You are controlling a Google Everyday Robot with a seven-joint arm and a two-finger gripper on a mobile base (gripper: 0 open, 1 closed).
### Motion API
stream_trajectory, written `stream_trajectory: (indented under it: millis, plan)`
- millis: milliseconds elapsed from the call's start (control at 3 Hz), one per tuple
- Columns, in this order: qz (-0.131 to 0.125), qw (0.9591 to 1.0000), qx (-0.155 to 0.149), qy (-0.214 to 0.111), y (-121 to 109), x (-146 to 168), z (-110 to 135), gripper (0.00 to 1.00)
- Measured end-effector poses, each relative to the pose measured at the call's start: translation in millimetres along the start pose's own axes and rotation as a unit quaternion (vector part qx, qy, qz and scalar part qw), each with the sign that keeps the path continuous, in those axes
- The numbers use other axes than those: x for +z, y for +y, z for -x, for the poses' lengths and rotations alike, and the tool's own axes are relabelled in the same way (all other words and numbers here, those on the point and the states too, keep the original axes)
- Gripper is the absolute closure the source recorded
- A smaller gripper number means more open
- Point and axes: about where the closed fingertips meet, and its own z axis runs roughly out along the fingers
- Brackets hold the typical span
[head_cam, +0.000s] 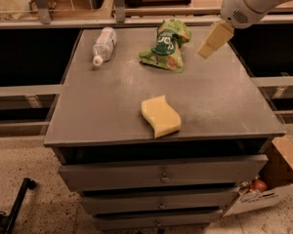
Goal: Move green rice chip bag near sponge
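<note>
A lab or workshop, by the look: a grey metal drawer cabinet (161, 177) with a scuffed tabletop (112, 96) on speckled floor (39, 199), a cardboard box (283, 179) at lower right, and the robot's gripper (214, 39) at upper right.

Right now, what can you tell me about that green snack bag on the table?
The green rice chip bag is a crumpled, shiny light-green packet with a dark green label, white lettering and pictures of round tan chips. It lies near the back edge of the grey table, touching only the tabletop. The gripper hangs just to its right, apart from it. The sponge sits well in front, near the front edge.
</note>
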Motion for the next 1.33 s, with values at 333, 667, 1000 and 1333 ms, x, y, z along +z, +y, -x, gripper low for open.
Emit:
stream_trajectory:
  millis: [333, 667, 1000, 1333]
  plan:
    - [0.011, 0.9989, 0.031, -0.033, -13.7, 18.3, 9.1, 0.00]
    - [0.017, 0.9947, 0.069, -0.074, -35.1, 42.6, 30.6, 0.00]
    - [0.022, 0.9880, 0.124, -0.090, -50.9, 68.8, 31.0, 0.00]
    - [0.032, 0.9827, 0.157, -0.093, -56.0, 89.9, 28.1, 0.00]
